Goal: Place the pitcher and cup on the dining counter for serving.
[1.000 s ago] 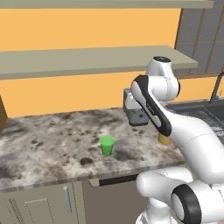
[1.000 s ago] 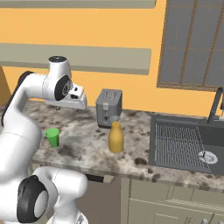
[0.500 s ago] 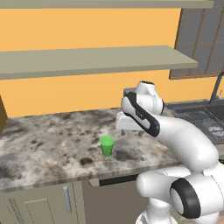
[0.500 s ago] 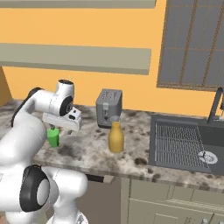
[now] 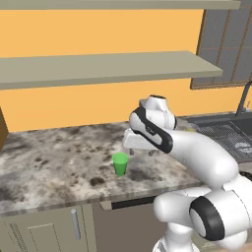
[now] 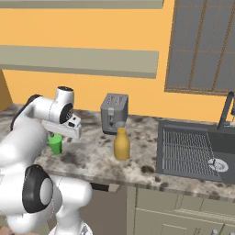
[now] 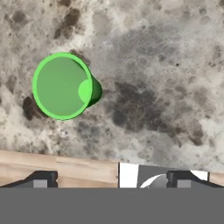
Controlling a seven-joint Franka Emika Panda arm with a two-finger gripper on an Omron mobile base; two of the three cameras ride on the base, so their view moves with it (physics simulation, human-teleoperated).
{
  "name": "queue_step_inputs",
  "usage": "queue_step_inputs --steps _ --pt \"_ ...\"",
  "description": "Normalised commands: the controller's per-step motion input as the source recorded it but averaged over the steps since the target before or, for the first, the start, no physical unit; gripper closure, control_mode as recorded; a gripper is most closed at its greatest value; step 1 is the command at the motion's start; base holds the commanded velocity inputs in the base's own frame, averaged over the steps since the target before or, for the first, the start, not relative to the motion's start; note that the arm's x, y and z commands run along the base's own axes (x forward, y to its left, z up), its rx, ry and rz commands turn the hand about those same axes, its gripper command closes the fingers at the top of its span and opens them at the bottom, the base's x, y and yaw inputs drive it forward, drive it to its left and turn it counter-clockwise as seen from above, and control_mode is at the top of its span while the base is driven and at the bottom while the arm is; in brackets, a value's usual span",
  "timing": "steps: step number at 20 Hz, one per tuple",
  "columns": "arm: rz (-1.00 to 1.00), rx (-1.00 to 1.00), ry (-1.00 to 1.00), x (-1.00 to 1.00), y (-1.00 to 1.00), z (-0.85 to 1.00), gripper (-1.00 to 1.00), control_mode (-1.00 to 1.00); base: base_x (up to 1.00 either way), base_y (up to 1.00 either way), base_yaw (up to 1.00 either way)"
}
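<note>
The green cup (image 5: pixel 120 164) stands upright on the mottled marble counter (image 5: pixel 54 162), a little in from its front edge. My gripper (image 5: pixel 134 147) hangs just above and to the right of the cup, pointing down. In the hand view the cup (image 7: pixel 65 86) lies up and to the left, off the line between the two fingertips (image 7: pixel 41 178), and my gripper (image 7: pixel 113 179) is open with nothing in it. The yellow pitcher (image 6: pixel 121 144) stands further right, in front of the toaster. The cup (image 6: pixel 55 143) shows in full below the hand. The dining counter is out of view.
A grey toaster (image 6: pixel 114 113) sits at the wall behind the pitcher. A dark built-in sink (image 6: pixel 197 151) with a tap takes up the counter's right end. Two shelves (image 5: pixel 98 69) run along the orange wall above. Cabinet fronts lie below the counter edge.
The arm has swung down from high above the counter to just over it, beside the green cup. The jaws have stayed open. Cup and pitcher have not moved.
</note>
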Motion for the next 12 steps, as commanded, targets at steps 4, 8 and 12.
queue_step_inputs --steps 4,8,12 --pt "0.0 -0.02 0.0 0.23 0.12 -0.07 -1.0 -1.0 0.0 0.0 0.0" --pt "-0.02 -0.03 0.0 0.34 0.25 -0.13 -1.0 -1.0 0.0 0.0 0.0" --pt "-0.03 0.0 0.0 0.34 0.22 -0.19 -1.0 -1.0 0.0 0.0 0.0"
